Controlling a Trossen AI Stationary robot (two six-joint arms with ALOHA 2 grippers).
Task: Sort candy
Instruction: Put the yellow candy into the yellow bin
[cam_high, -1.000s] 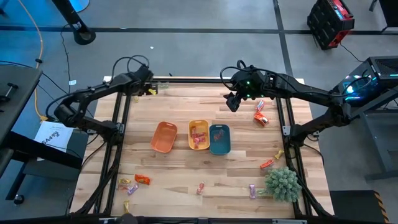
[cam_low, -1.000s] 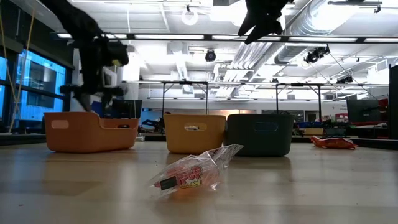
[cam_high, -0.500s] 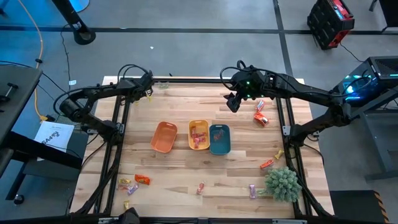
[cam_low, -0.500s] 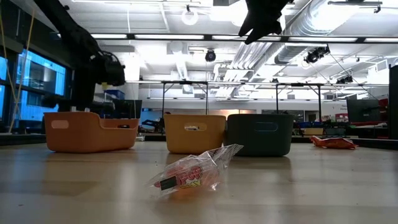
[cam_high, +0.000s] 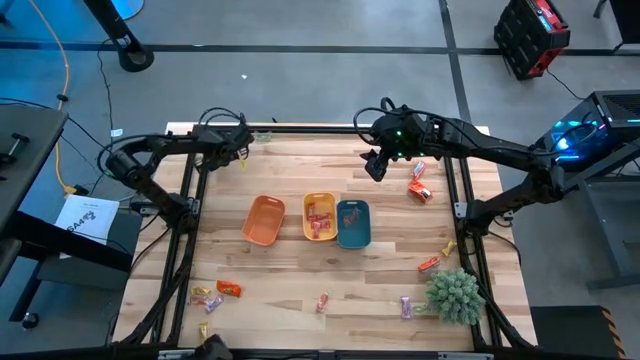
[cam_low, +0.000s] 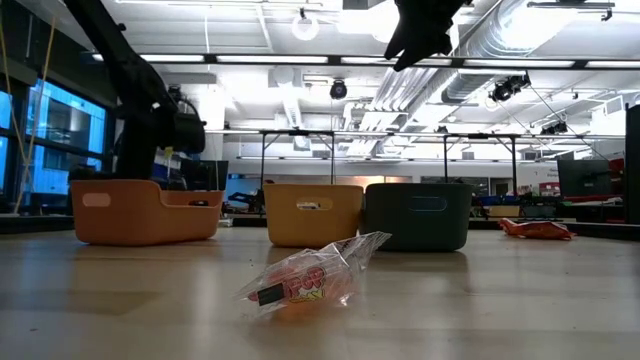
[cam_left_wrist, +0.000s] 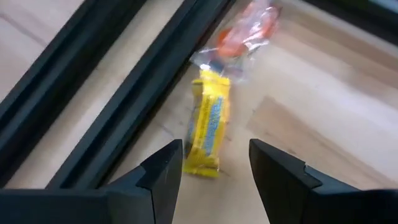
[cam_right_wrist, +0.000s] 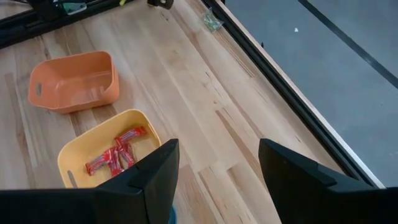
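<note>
From above, the wooden surface (cam_high: 300, 180) carries three oblong trays in a row at its middle: an orange tray (cam_high: 264, 219), a yellow tray (cam_high: 319, 216) with red candies (cam_high: 320, 219) inside, and a teal tray (cam_high: 353, 223). More candy lies scattered: a cluster near the front left corner (cam_high: 212, 294), single pieces along the front edge (cam_high: 323, 302), an orange-wrapped piece (cam_high: 429, 263) beside the spiky green plant ball (cam_high: 455, 295), and red pieces (cam_high: 419, 189) at the far right. The left gripper (cam_high: 240, 150) sits low at the far left corner beside the black frame rail (cam_high: 190, 190), and the right gripper (cam_high: 375, 165) hangs above the far middle of the surface, behind the trays. At table height, a clear-wrapped red candy (cam_low: 305, 280) lies in the foreground, in front of the three trays, with an orange wrapper (cam_low: 535, 229) far off to the right; the left arm (cam_low: 150, 110) comes down behind the orange tray. The left wrist view shows that gripper's jaws apart and empty, its fingers (cam_left_wrist: 163, 171) on either side of the near end of a yellow-wrapped candy (cam_left_wrist: 208, 124) lying flat just beside the rail, with an orange candy in clear wrap (cam_left_wrist: 242, 34) touching its far end. The right wrist view shows wide, empty jaws, its fingers (cam_right_wrist: 155, 171) high over bare wood, with the yellow tray and the bare orange tray off to the left of the view.
</note>
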